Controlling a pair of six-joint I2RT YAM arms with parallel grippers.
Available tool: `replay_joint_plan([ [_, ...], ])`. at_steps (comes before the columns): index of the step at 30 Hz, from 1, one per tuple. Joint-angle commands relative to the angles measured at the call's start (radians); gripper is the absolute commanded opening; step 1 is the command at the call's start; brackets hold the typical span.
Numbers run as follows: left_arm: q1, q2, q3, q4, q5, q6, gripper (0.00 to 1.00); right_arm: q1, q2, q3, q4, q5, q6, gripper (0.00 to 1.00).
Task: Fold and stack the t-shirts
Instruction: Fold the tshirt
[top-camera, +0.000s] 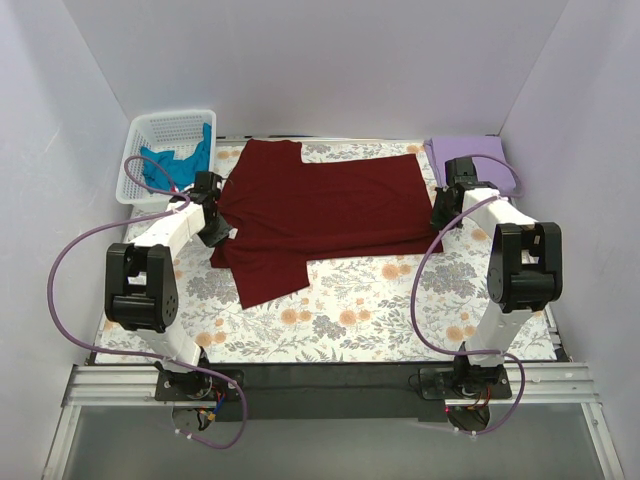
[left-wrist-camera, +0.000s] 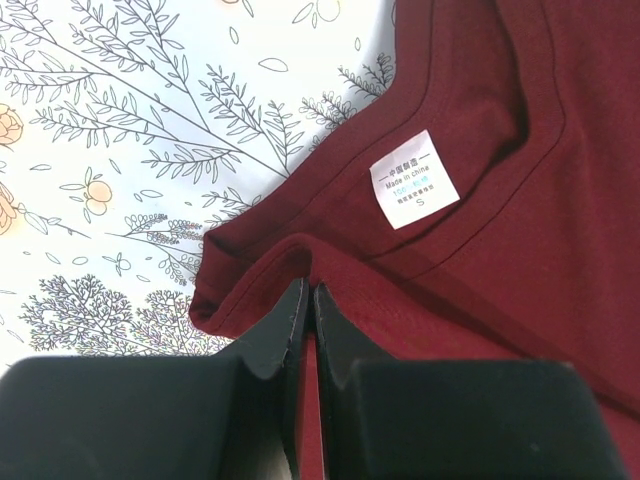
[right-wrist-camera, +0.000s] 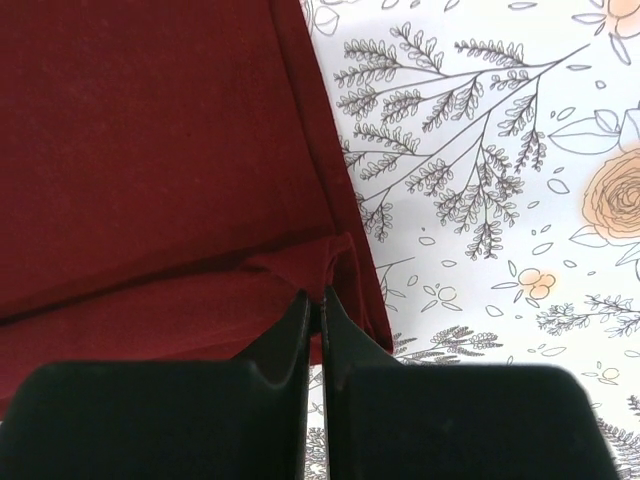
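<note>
The dark maroon t-shirt (top-camera: 320, 205) lies spread across the floral cloth, collar end to the left, one sleeve hanging toward the front. My left gripper (top-camera: 215, 228) is shut on the maroon fabric by the collar (left-wrist-camera: 300, 262), near the white size label (left-wrist-camera: 414, 179). My right gripper (top-camera: 441, 213) is shut on a pinched fold at the shirt's right hem corner (right-wrist-camera: 340, 262). The lavender t-shirt (top-camera: 465, 152) lies folded at the back right. The teal t-shirt (top-camera: 180, 160) sits in the white basket.
The white lattice basket (top-camera: 150, 130) stands at the back left corner. The floral grey and orange cloth (top-camera: 380, 300) covers the table. White walls close in on three sides. Purple cables loop beside both arms.
</note>
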Motion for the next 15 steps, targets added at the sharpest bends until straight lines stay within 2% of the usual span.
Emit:
replay_joint_plan([
  [1, 0.014, -0.006, 0.041, 0.018, -0.054, 0.004, 0.00, -0.005, 0.003, 0.053, 0.033, 0.026, -0.013, 0.01],
  [15, 0.017, 0.019, 0.053, 0.043, -0.067, 0.003, 0.00, -0.016, 0.043, 0.084, 0.038, 0.044, -0.012, 0.02],
])
